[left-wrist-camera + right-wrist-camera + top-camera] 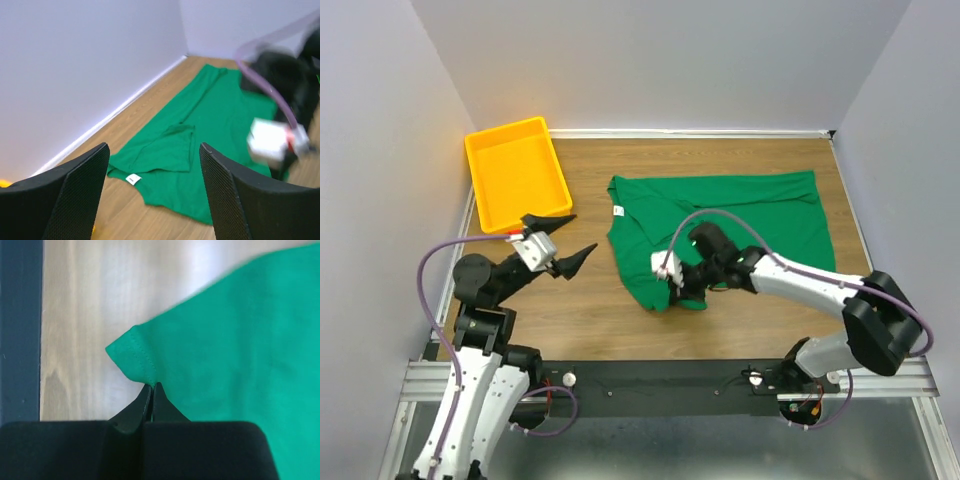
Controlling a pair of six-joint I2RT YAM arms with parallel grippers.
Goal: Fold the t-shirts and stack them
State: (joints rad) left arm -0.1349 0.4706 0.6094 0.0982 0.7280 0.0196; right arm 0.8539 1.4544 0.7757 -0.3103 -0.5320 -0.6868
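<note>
My right tool (151, 388) pinches a hem corner of the green t-shirt (760, 215), left tool (578, 233) gaping wide: folding looks barely begun, stacking undone.

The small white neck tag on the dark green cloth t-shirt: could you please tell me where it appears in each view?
Top external: the small white neck tag lies left of centre, at the left edge of the dark green cloth t-shirt.
Left wrist: lower left of centre.
Right wrist: not in view.
Shared landmark: the t-shirt itself.
</note>
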